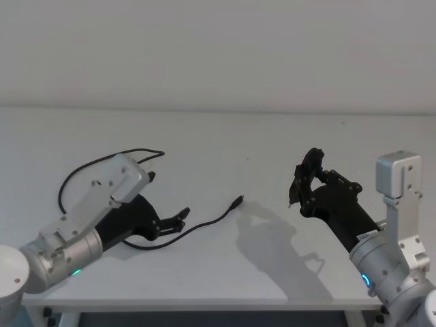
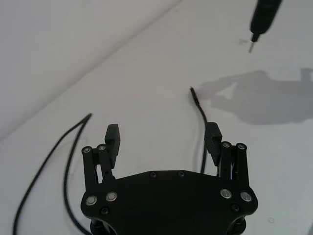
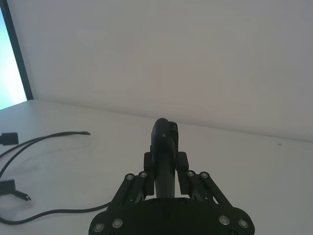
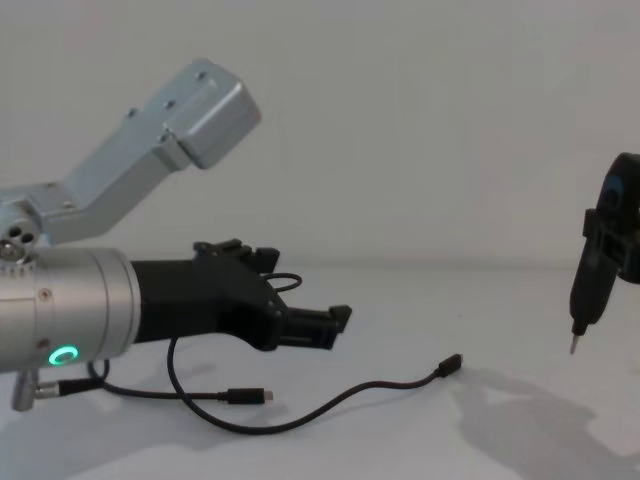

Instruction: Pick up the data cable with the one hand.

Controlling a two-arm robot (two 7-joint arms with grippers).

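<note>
My left gripper (image 2: 163, 133) hangs low over the tabletop (image 1: 272, 143), jaws spread apart and empty. The data cable (image 1: 208, 223) lies flat on the tabletop. One plug points out toward the middle, the cord runs back beneath the gripper, and a wide loop swings round behind the arm.

My main worry is alignment. In the left wrist view the cord passes just beside one finger (image 2: 213, 134), at the edge of the gap rather than across its middle. If I close from here, I judge that finger could land on the cord and shove it aside instead of trapping it.

Height is the next risk. The cord is thin and lies flat, so closing too high catches nothing, and going too low scrapes the fingertips on the tabletop.

The cord is also limp, so a light pinch may let it slide out, and on lifting the loop could drag or catch against the arm.

The right gripper (image 3: 165, 164) is parked well apart, clamped on a black-and-blue pointed tool (image 4: 588, 290).
</note>
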